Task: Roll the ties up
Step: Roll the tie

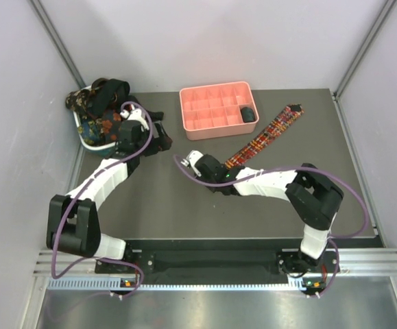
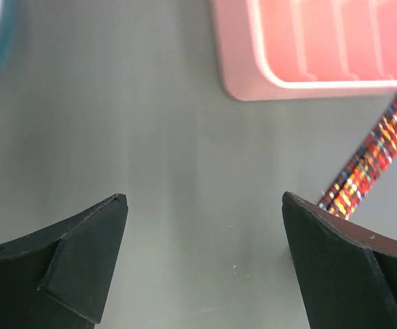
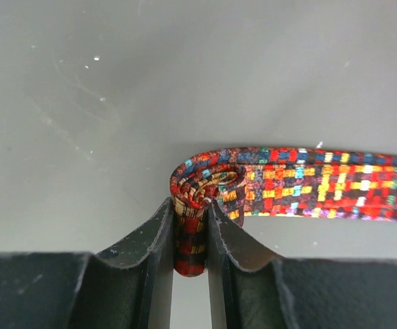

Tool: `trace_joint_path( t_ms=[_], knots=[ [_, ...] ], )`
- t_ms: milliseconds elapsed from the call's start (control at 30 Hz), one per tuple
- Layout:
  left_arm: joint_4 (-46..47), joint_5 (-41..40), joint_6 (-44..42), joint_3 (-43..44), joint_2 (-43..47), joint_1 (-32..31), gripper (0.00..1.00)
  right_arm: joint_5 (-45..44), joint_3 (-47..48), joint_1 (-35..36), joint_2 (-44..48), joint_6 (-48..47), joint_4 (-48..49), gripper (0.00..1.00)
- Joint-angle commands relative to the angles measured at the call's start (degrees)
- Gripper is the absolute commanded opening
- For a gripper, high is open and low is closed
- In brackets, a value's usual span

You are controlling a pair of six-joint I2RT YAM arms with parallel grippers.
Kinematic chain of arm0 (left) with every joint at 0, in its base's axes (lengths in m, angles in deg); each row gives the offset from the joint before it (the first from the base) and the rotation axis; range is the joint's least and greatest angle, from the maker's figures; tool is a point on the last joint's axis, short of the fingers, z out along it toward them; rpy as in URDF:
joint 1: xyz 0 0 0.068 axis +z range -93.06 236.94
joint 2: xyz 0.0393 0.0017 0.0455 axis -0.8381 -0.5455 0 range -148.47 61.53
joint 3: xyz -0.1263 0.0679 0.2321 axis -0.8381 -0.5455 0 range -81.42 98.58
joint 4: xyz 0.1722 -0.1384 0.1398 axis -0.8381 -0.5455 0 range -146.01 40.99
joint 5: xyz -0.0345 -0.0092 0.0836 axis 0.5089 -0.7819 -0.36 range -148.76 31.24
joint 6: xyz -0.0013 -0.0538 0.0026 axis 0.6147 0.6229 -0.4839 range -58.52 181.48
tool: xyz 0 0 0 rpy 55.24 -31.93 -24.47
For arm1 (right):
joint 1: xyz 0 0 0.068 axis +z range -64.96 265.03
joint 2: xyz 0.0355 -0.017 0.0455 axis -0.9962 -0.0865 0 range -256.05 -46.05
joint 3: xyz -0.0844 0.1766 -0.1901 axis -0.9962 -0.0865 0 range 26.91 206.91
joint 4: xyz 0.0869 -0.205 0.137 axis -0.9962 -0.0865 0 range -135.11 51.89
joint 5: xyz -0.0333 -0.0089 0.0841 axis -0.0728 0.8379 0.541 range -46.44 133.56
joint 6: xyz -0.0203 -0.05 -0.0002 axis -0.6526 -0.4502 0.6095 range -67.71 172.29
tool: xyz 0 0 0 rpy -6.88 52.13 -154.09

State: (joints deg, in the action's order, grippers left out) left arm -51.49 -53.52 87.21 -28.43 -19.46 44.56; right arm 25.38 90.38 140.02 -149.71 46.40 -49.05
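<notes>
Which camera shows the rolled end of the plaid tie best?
Right wrist view: the coil of the plaid tie is close up, pinched in the right hand. Top view shows its length, but the arm hides the coil. Left wrist shows only a strip near the pink tray.

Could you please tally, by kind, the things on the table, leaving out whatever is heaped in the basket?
Pink compartment tray: 1
Teal-and-white basket: 1
Plaid tie: 1
Dark roll, in a tray compartment: 1
Total: 4
</notes>
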Motion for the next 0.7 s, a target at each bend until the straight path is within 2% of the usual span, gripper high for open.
trace_joint_path(
  t_ms=[0, 33, 67, 167, 267, 367, 567, 667],
  knots=[
    [4.0, -4.9, 7.4, -1.5, 3.4, 1.7, 0.99, 9.8, -1.1, -3.0, 3.6, 2.1, 4.4, 0.12],
    [2.8, -9.2, 11.2, -2.5, 4.3, 1.9, 0.99, 13.0, -1.5, -4.2, 3.8, 2.4, 4.7, 0.12],
    [1.3, -10.2, 11.5, -2.8, 4.5, 2.1, 0.99, 14.6, -1.8, -4.8, 4.0, 2.5, 5.0, 0.12],
    [6.1, -6.5, 9.1, -5.3, 4.9, 2.3, 0.99, 20.4, -2.2, -7.3, 4.5, 3.4, 5.8, 0.12],
    [8.8, 1.5, 7.8, -6.6, 4.1, 2.3, 0.99, 26.1, -2.3, -10.1, 4.6, 4.7, 6.1, 0.13],
    [10.4, 5.0, 6.7, -7.2, 2.0, 1.1, 0.95, 32.7, -2.6, -13.2, 4.3, 5.5, 6.6, 0.13],
    [10.5, -0.1, -0.3, -6.5, 0.0, -6.9, 0.96, 42.0, -2.5, -18.1, 3.4, 8.5, 7.0, 0.14],
    [13.1, 1.0, -4.5, -6.8, -0.3, -10.0, 0.97, 46.7, -2.1, -20.9, 2.9, 9.4, 6.6, 0.14]
  ],
)
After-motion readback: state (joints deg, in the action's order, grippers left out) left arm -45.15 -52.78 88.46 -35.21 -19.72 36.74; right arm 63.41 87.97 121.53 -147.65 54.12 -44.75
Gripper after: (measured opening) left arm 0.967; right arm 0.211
